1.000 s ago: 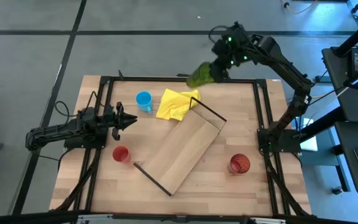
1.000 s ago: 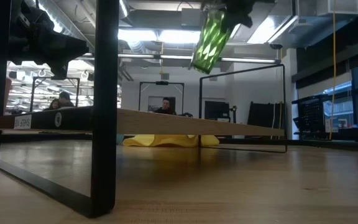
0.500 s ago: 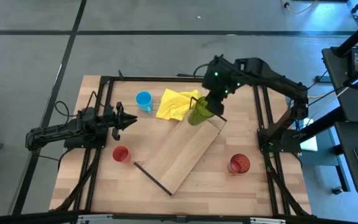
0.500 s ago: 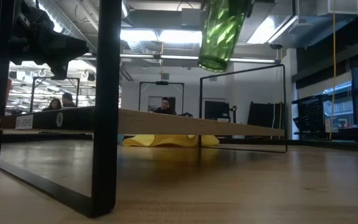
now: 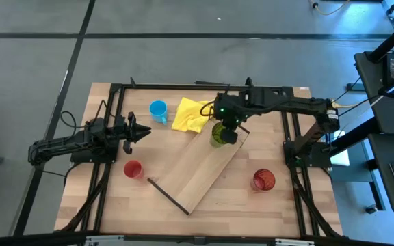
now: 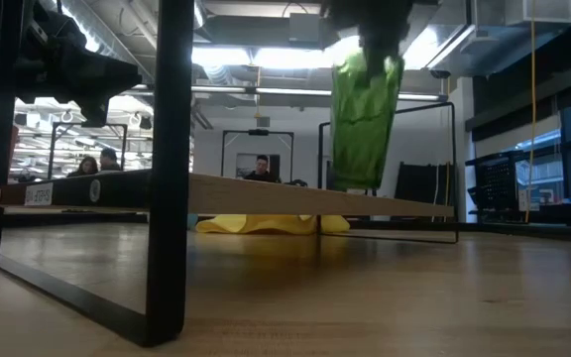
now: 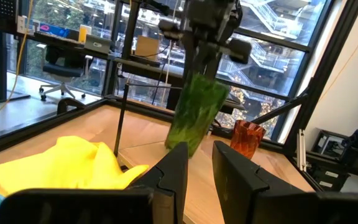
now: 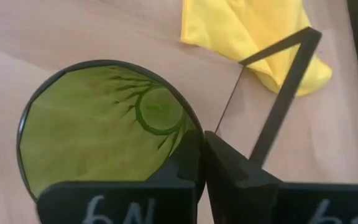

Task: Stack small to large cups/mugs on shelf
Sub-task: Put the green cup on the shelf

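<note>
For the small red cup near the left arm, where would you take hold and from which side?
Take the small red cup by its rim, coming from above. It stands upright with its mouth open upward and clear table around it, so one finger can drop inside the wall. The left gripper is nearest.

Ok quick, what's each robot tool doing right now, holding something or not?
Left tool: slightly open, holding nothing, near the blue mug.
Right tool: shut on the green tumbler's rim, over the shelf.
</note>
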